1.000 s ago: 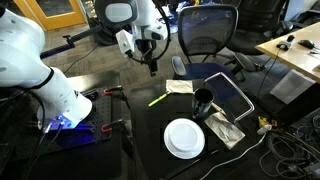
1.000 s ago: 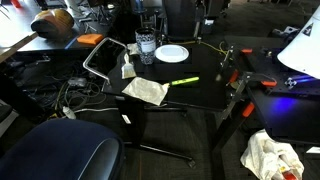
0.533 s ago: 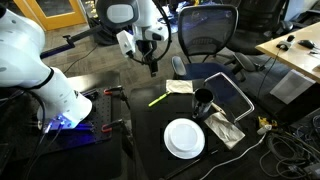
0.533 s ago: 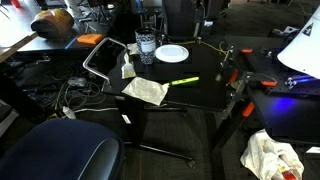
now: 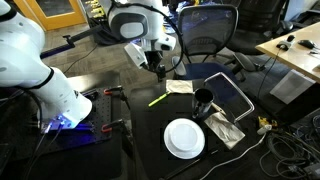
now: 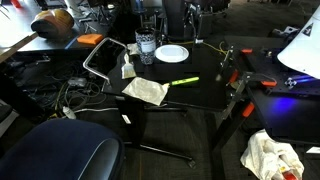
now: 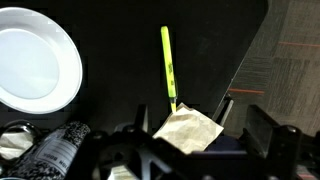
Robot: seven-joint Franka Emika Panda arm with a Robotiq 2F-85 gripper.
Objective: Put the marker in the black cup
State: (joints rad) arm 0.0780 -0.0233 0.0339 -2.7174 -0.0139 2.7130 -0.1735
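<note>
The yellow-green marker (image 5: 157, 99) lies flat on the black table, and shows in both exterior views (image 6: 184, 81) and the wrist view (image 7: 168, 62). The black cup (image 5: 203, 100) stands upright to one side of it, next to the round white plate (image 5: 184, 138). The cup also shows in an exterior view (image 6: 146, 46) and at the wrist view's lower left (image 7: 62, 146). My gripper (image 5: 160, 68) hangs open and empty above the table's far edge, over a napkin, clear of the marker. In the wrist view its fingers (image 7: 200, 122) straddle the napkin.
A crumpled napkin (image 5: 179, 87) lies by the marker's end (image 7: 187, 130). The white plate (image 7: 35, 70) sits beside the cup. Crumpled wrapping (image 5: 225, 128) and the table's metal handle (image 5: 232, 95) are past the cup. An office chair (image 5: 205, 30) stands behind the table.
The arm has shifted slightly toward the cup side and lowered a little over the table's far edge. The marker, cup and plate have not moved.
</note>
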